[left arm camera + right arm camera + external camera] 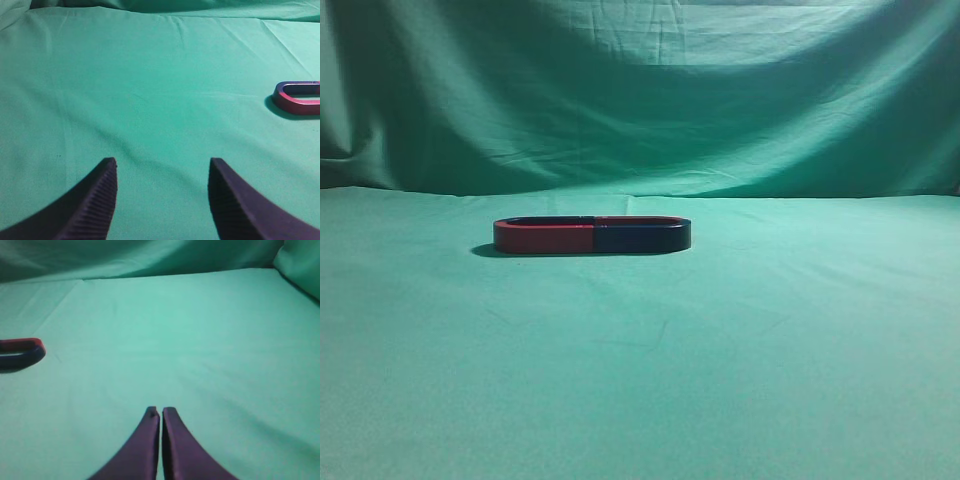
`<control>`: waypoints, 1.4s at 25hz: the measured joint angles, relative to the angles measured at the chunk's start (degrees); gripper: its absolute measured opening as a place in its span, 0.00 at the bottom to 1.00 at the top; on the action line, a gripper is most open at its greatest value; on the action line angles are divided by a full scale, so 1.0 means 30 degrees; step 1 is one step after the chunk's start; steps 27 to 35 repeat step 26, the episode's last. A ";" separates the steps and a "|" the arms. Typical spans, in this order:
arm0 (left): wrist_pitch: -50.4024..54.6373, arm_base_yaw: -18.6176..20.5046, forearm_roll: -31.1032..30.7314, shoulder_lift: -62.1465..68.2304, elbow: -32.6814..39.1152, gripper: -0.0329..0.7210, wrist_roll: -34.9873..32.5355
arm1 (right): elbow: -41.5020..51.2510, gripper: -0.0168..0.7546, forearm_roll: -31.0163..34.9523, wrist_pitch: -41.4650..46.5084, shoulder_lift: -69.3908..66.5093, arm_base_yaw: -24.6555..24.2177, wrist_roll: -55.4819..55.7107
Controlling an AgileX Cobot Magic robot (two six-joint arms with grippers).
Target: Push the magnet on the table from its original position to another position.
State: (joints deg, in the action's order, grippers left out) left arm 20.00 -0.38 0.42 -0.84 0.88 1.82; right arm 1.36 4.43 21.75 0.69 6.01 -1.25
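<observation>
Green wrinkled cloth covers the surface [640, 380], where the magnet [642, 236] lies flat mid-surface, touching a red magnet [545, 236] on its left. The left hand [162, 172] is spread; the right hand [160, 415] is pressed together (both well apart from the magnets).

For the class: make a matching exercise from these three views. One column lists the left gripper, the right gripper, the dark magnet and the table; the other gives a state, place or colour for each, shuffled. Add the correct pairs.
Column 1
1. left gripper
2. right gripper
3. magnet
4. table

Column 2
A. covered in wrinkled green cloth
B. fingers pressed together, holding nothing
C. lying flat, its open end meeting a red magnet so that the two form an oval
D. fingers spread wide, bare cloth between them

Pairs: 1-D, 2-B, 3-C, 4-A
</observation>
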 joint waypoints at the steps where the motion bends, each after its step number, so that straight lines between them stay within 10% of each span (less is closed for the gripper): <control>1: 0.0000 0.0000 0.0000 0.0000 0.0000 0.54 0.0000 | 0.0000 0.02 -0.0046 0.0124 0.0000 0.0000 0.0031; 35: 0.0000 0.0000 0.0000 0.0000 0.0000 0.54 0.0000 | 0.0000 0.02 -0.0089 0.0256 0.0000 0.0000 0.0122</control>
